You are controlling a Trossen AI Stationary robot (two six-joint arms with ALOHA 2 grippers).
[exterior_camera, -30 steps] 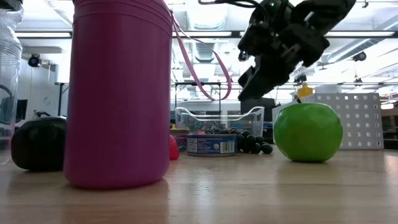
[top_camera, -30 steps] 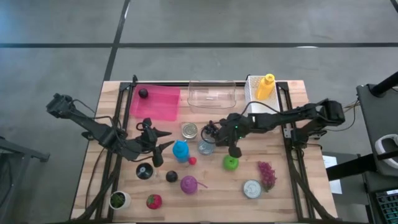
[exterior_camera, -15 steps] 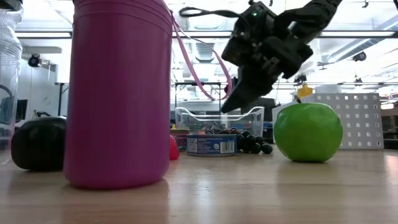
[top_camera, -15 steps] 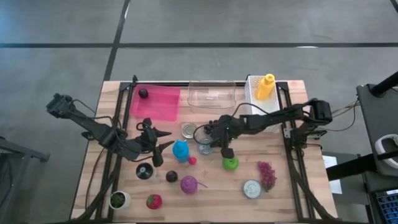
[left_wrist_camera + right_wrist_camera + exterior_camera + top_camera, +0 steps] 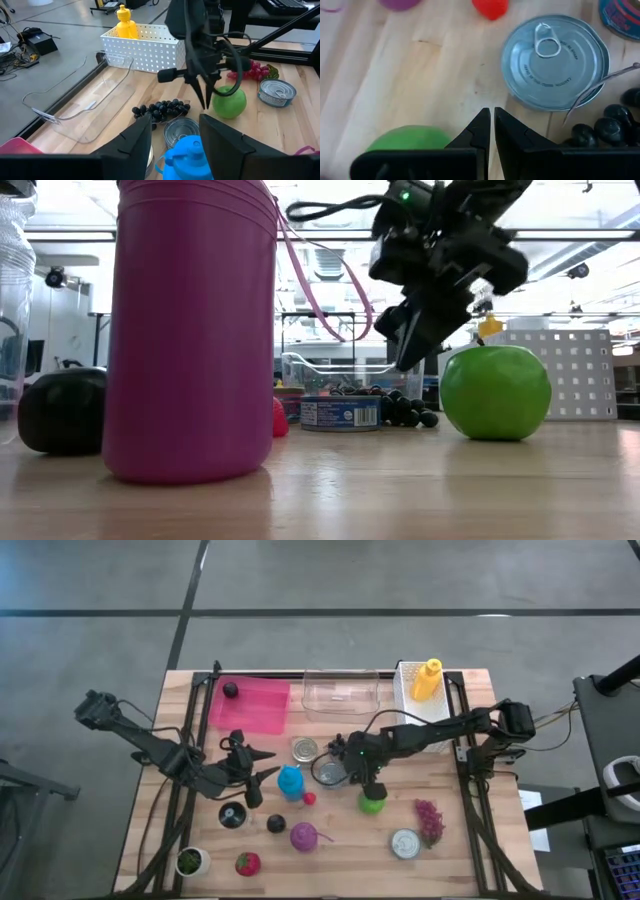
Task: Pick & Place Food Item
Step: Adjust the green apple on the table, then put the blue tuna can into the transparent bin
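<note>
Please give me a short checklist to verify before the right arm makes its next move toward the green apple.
1. Right claw open for a grasp: not ok, it is shut.
2. Claw over the apple: ok, it hangs just beside and above it.
3. Apple free, nothing on it: ok.
4. Can and dark grapes close by: not ok, little room on that side.
5. Left claw out of the way: ok, it waits by the blue bottle.
</note>
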